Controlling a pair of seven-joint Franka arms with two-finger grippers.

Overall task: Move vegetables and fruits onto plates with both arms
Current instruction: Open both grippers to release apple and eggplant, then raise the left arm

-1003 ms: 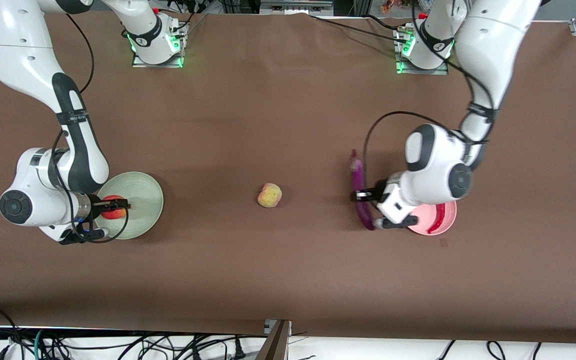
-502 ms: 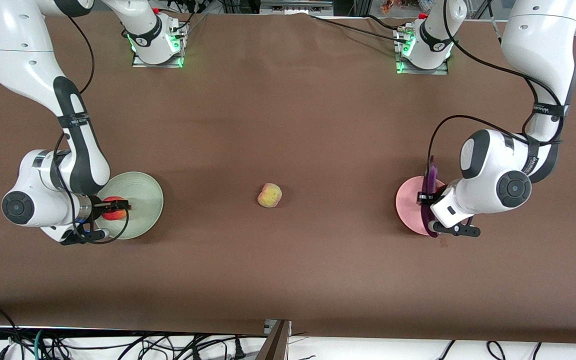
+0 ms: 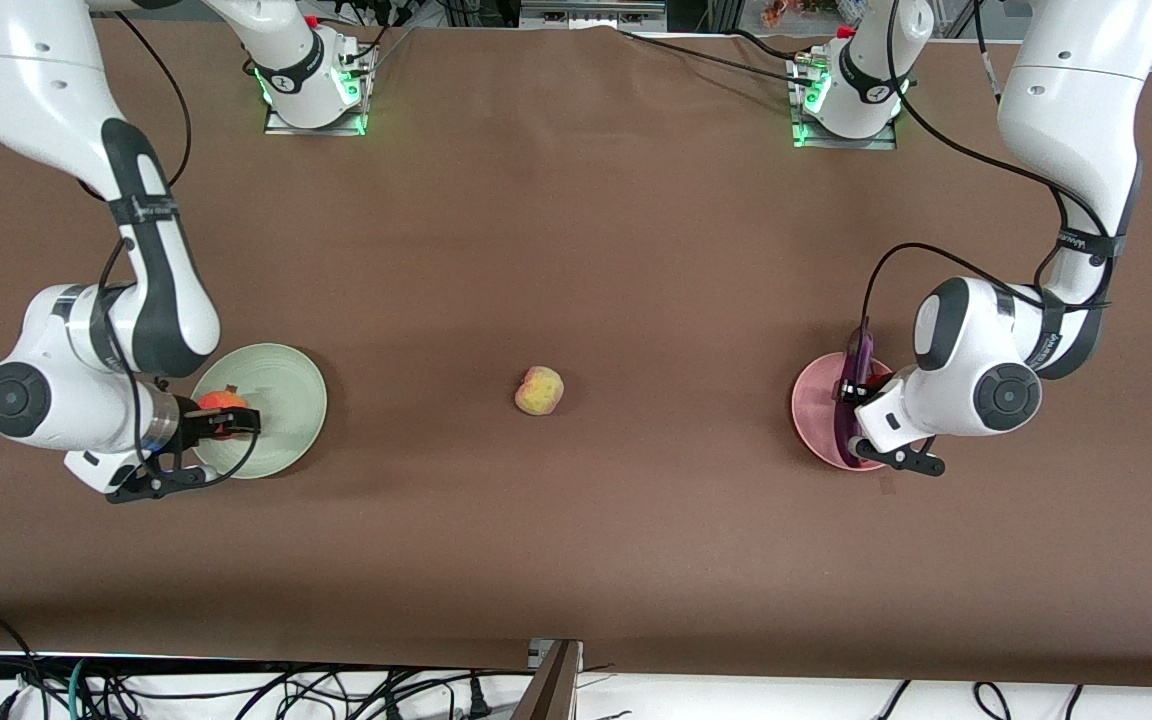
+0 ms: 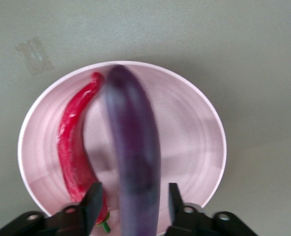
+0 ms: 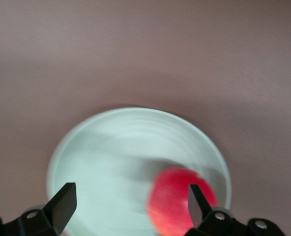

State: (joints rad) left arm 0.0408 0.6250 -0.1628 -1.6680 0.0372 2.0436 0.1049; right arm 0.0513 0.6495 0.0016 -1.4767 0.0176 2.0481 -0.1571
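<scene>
My left gripper hangs over the pink plate, open. The purple eggplant lies lengthwise between its jaws with a gap on each side. In the left wrist view the red chili pepper lies on the pink plate beside the eggplant, under my left gripper. My right gripper is over the pale green plate, open wide. The red fruit rests on that plate close to one finger of my right gripper. The yellow-green fruit sits alone mid-table.
Both arm bases stand along the table edge farthest from the front camera. A small tape mark lies on the brown cloth just nearer the camera than the pink plate. Cables hang below the near table edge.
The left arm carried the eggplant from beside the pink plate to over it, and its jaws opened. The right gripper opened off the red fruit, which now rests on the green plate.
</scene>
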